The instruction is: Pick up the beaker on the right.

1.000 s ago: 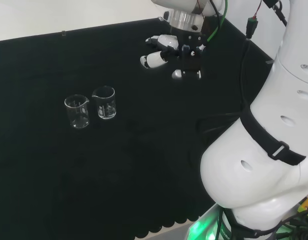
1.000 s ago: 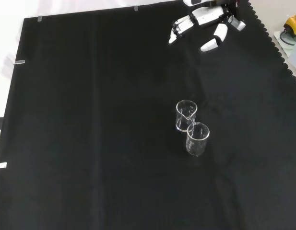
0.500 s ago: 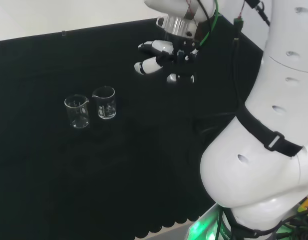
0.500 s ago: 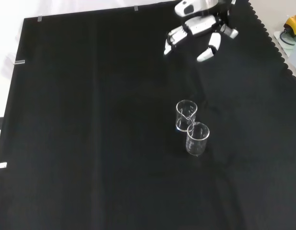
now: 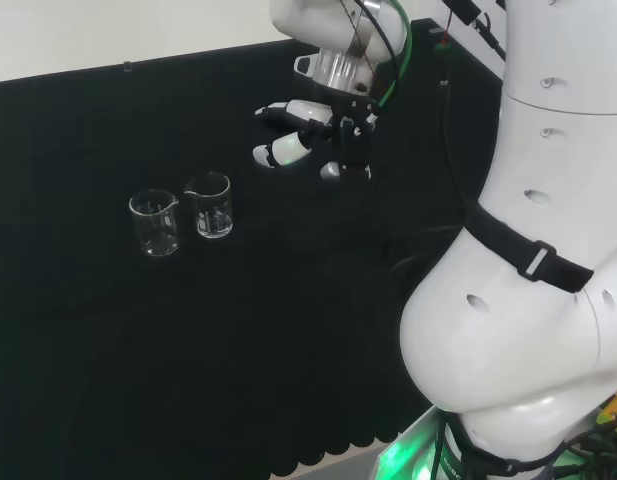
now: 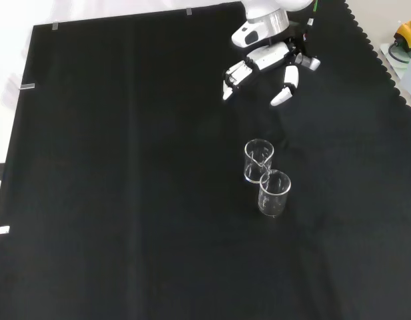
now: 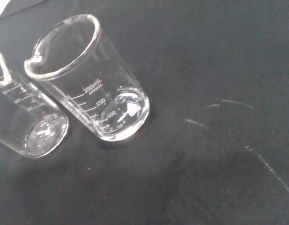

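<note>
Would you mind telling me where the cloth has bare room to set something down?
The cloth is bare everywhere except round the two beakers, which stand close together; there it is crowded. The hand, open, hovers beyond them in the front view.

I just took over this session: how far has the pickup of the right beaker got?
Nothing is done yet: both beakers stand upright on the cloth, right beaker beside the left beaker, untouched. In hand: the robot hand hovers open to the right of them in the head view, holding nothing, well short of the glass. Left: reach the right beaker, close round it, and lift it without knocking its close neighbour.
</note>
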